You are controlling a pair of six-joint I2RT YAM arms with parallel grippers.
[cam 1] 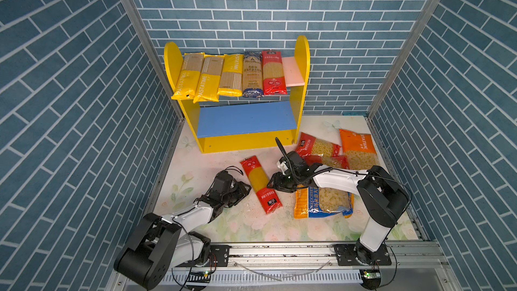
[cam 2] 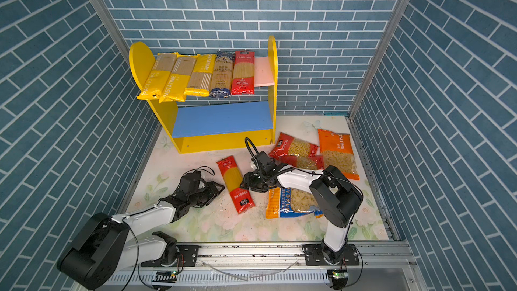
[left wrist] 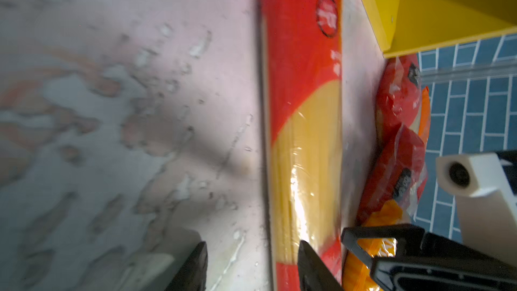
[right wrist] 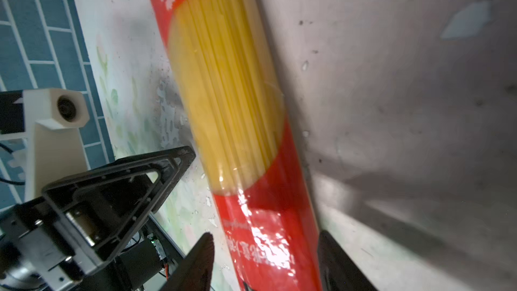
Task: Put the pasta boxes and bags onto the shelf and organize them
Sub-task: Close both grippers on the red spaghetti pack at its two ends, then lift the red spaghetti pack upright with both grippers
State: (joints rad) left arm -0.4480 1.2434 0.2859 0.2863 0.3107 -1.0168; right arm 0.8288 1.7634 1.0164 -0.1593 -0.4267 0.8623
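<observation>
A red spaghetti pack (cam 1: pixel 260 184) (cam 2: pixel 234 184) lies flat on the table in front of the shelf (cam 1: pixel 303 60). My left gripper (cam 1: pixel 247 190) is low at its left edge and open; in the left wrist view (left wrist: pixel 253 264) one finger overlaps the pack (left wrist: pixel 305 107), the other stands over bare table. My right gripper (cam 1: pixel 270 184) is at the pack's right edge, open (right wrist: pixel 265 261), its fingers straddling the pack's red end (right wrist: pixel 268 233) without pressing it. Five spaghetti packs (cam 1: pixel 232 75) lie side by side on the pink upper board.
The shelf's blue lower board (cam 1: pixel 246 118) is bare. Right of the grippers lie two red short-pasta bags (cam 1: pixel 317 146), an orange bag (cam 1: pixel 358 149) and a blue-orange bag (cam 1: pixel 321 202), partly under the right arm. Blue brick walls close in three sides.
</observation>
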